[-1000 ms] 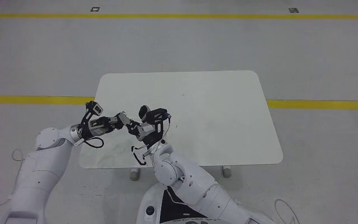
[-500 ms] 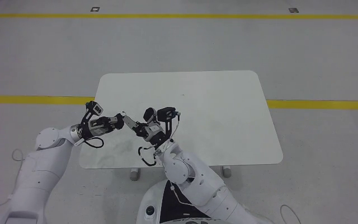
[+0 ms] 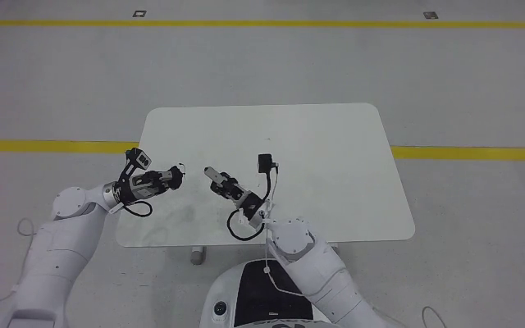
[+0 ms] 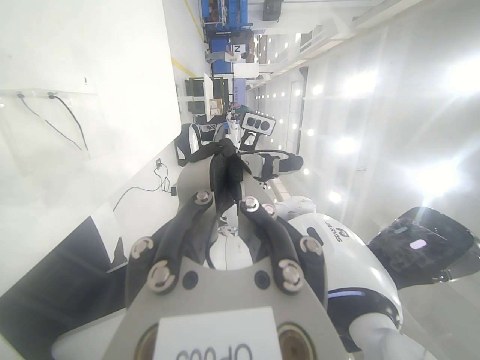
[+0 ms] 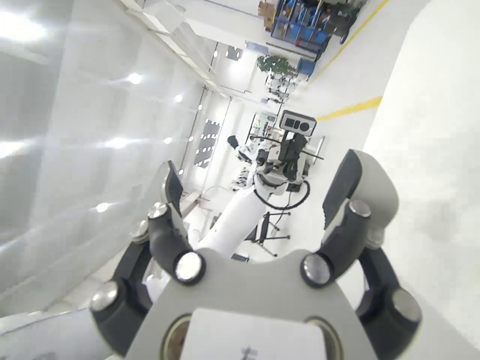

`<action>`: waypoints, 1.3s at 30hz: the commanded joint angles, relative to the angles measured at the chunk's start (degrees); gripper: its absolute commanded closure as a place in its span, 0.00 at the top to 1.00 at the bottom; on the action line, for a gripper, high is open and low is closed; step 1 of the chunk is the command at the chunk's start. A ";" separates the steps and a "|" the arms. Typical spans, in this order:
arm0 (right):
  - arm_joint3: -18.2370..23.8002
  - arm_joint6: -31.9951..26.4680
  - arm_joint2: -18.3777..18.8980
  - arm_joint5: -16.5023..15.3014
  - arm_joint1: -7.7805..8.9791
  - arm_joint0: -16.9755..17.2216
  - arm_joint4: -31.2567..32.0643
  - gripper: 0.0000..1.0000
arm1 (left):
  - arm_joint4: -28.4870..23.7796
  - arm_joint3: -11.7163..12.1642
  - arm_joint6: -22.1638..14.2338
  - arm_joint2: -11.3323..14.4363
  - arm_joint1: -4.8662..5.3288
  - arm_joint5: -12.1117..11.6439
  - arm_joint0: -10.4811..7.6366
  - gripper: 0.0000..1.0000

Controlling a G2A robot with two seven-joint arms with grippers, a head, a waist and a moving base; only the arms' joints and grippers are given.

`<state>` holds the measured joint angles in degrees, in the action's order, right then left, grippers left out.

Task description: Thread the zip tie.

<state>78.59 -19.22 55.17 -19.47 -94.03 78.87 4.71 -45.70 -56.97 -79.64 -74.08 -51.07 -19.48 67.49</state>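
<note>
Left gripper (image 3: pixel 179 171) pressed together, left-centre of top view, above worktop (image 3: pixel 328 139). Dark bit (image 4: pixel 225 148) at its tips is likely zip tie, unconfirmed. Right gripper (image 3: pixel 210 172) spread, empty, near it. Judged step: threading pending. Next: right gripper aligns, pinches free end.

My right pincer (image 5: pixel 258 172) is spread wide alongside the white tabletop (image 5: pixel 431 84), with my left arm (image 5: pixel 240 215) facing it farther along that tabletop.

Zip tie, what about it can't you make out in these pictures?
Top view: too small to tell whether the left gripper holds the zip tie.
Left wrist view: the shut fingers hide whatever lies between them.
Right wrist view: the picture's edge cuts off most of the table.
</note>
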 commanded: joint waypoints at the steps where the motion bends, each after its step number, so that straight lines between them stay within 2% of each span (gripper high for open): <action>1: 0.07 -0.66 0.10 -0.01 0.04 -0.01 -0.54 1.00 | 0.00 0.00 0.00 0.00 0.00 0.00 0.00 0.00; 14: 0.07 -0.66 0.10 -0.01 0.04 -0.01 -0.54 1.00 | 0.00 0.00 0.00 0.00 0.00 0.00 0.00 0.00; 15: 0.07 -0.66 0.10 -0.01 0.04 -0.01 -0.54 1.00 | -0.93 -0.43 1.13 0.06 -0.12 0.59 0.31 0.00; 18: 0.07 -0.66 0.10 -0.01 0.04 -0.01 -0.54 1.00 | -5.54 -1.44 0.79 -0.76 -0.42 0.00 1.26 0.00; 21: 0.07 -0.66 0.10 -0.01 0.04 -0.01 -0.54 1.00 | -13.41 -2.20 0.00 -1.15 -1.22 0.04 2.64 0.00; 22: 0.07 -0.66 0.10 -0.01 0.04 -0.01 -0.54 1.00 | -17.95 -2.64 0.00 -0.78 -1.60 0.95 3.10 0.00; 25: 0.07 -0.66 0.10 -0.01 0.04 -0.01 -0.54 1.00 | -25.57 -3.82 0.00 0.34 -2.13 4.25 3.68 0.00; 26: 0.07 -0.66 0.10 -0.01 0.04 -0.01 -0.54 1.00 | -29.30 -4.95 0.00 1.13 -2.37 7.02 4.04 0.00; 29: 0.07 -0.66 0.10 -0.01 0.04 -0.01 -0.54 1.00 | -36.07 -5.61 0.00 2.17 -2.80 11.54 4.66 0.00; 32: 0.07 -0.66 0.10 -0.01 0.04 -0.01 -0.54 1.00 | -35.60 -3.87 0.00 3.47 -3.12 9.68 4.23 0.00; 39: 0.07 -0.66 0.10 -0.01 0.04 -0.01 -0.54 1.00 | -35.78 -3.37 0.00 3.96 -3.24 9.41 3.90 0.00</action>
<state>78.66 -19.87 55.27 -19.48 -93.99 78.86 4.17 -81.47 -60.33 -79.64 -70.11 -54.31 -10.08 71.38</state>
